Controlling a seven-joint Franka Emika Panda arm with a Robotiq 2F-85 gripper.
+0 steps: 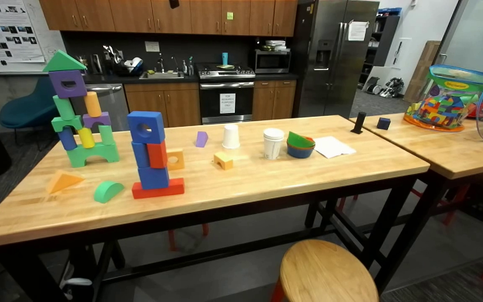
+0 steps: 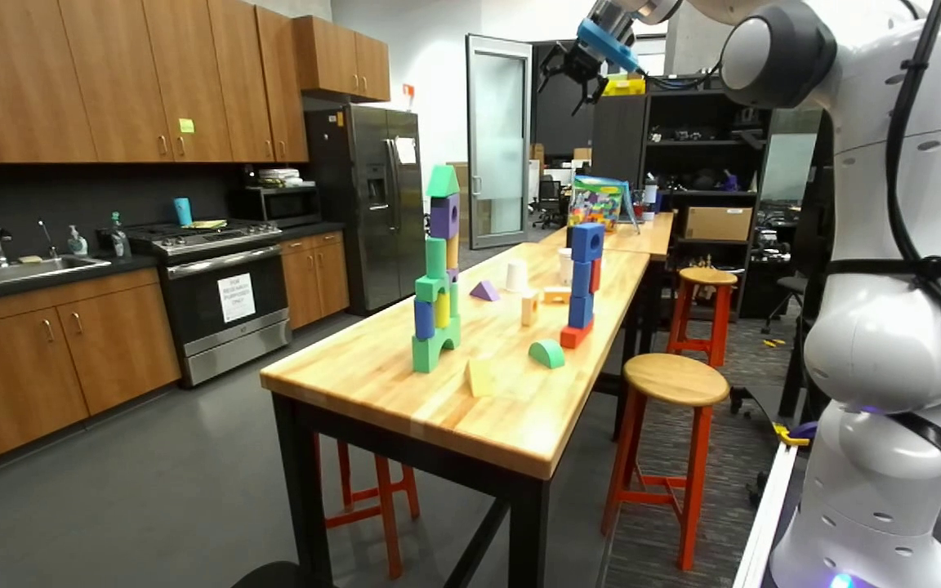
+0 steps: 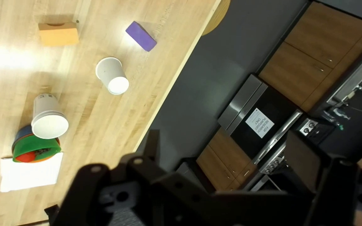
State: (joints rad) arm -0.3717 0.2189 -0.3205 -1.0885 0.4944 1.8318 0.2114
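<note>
High above the long wooden table, my gripper (image 2: 560, 95) hangs with its fingers spread apart and nothing between them. In the wrist view the gap of the gripper (image 3: 228, 150) shows only floor and kitchen beyond. Below lie an upturned white cup (image 3: 108, 70), a stack of white cups (image 3: 47, 110), a purple block (image 3: 140, 36) and an orange block (image 3: 58, 34). A green bowl (image 3: 31, 146) with something red inside sits in other bowls beside white paper (image 3: 33, 172). A blue-and-red tower (image 1: 146, 151) and a taller multicoloured tower (image 1: 67, 109) stand upright.
A green half-round block (image 1: 108, 191) and an orange wedge (image 1: 63, 181) lie near the towers. On the adjoining table are a dark blue block (image 1: 383, 123) and a clear bag of blocks (image 1: 447, 105). Wooden stools (image 2: 675, 380) stand alongside the table.
</note>
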